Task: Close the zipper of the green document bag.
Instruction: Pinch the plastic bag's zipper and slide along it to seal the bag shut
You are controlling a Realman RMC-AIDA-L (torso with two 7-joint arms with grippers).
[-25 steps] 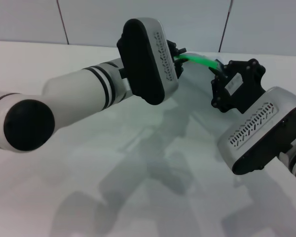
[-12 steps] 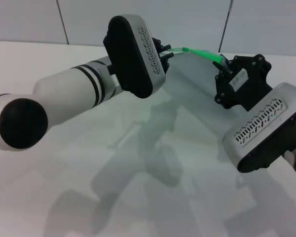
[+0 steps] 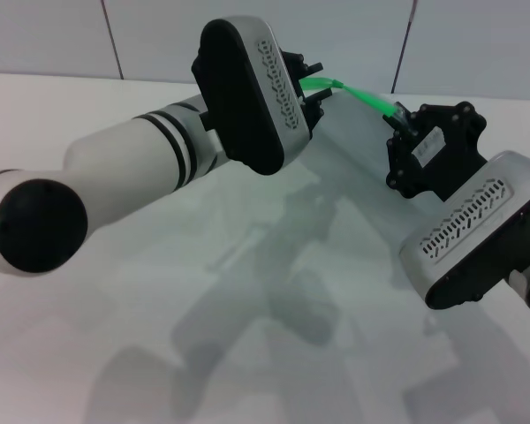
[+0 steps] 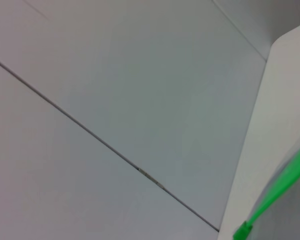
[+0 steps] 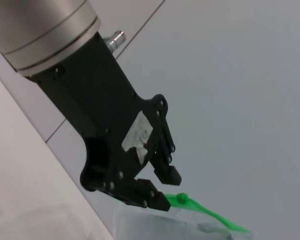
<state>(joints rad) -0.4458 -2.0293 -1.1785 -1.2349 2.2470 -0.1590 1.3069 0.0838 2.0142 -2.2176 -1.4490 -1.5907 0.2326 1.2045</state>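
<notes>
The green document bag hangs above the table as a pale translucent sheet stretched between my two grippers. Its zipper is the bright green strip along the top edge. My left gripper is slightly open around the strip's left end. In the right wrist view that gripper shows with the green end tab at its fingertips. My right gripper is shut on the other end of the strip. The left wrist view catches only a stretch of the zipper.
The white table lies below both arms and carries their shadows. A grey panelled wall stands close behind the bag. My bulky left forearm crosses the left half of the head view.
The left gripper drew away to the left along the green strip, then came back a little to the right and upward. The right gripper shifted slightly right and kept its hold.
</notes>
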